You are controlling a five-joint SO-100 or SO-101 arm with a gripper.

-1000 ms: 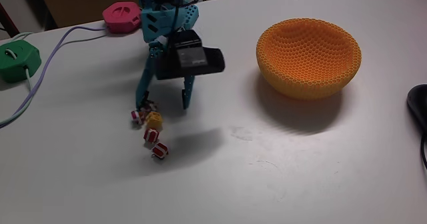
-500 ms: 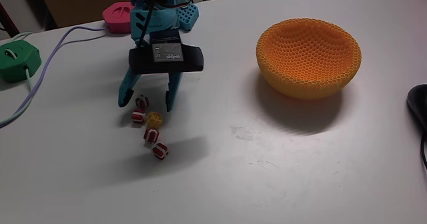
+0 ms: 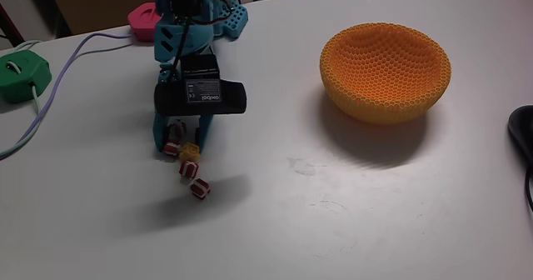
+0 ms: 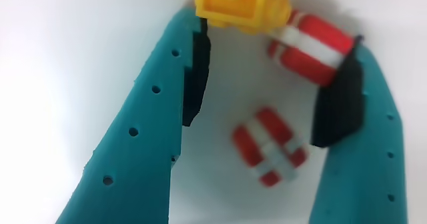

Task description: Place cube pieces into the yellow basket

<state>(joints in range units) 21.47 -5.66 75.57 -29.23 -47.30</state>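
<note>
Fixed view, end effector [image 3: 180, 143]: lowered onto the table [image 3: 350, 222], teal fingers straddling the top of the cube cluster, black camera block above hiding most of the gap.
Fixed view, cube pieces: bunched in a short line just under and below the arm; one red-and-white cube [image 3: 176, 131] between the fingers, another [image 3: 169, 150] at the left fingertip, the yellow-orange cube [image 3: 191, 152] beside the right fingertip, two more striped ones [image 3: 189, 169] [image 3: 199, 188] trailing toward the viewer, clear of the fingers.
Fixed view, yellow basket [image 3: 386, 62]: well apart to the right of the arm, upright, nothing seen inside from this angle.
Fixed view, bearing for the coming move: carry path judged to run rightward across bare table to the basket.
Wrist view, end effector [image 4: 267, 127]: jaws moderately apart, closed on nothing; dark pads [image 4: 198, 77] facing inward.
Wrist view, striped cube [image 4: 269, 146]: lying between the fingers, nearer the right pad, touching neither, stripes slanted to the closing line.
Wrist view, second striped cube [image 4: 309, 45]: at the right fingertip, seemingly against the pad.
Wrist view, yellow-orange cube [image 4: 241, 4]: just beyond the left fingertip, outside the gap.
Wrist view, decisive relation: centre cube off-centre and skewed; closing judged likely to catch the fingertip cube too.
Difference between views: spacing inside the gap readable from the wrist alone; basket direction and the two trailing cubes readable from the fixed camera alone.
</note>
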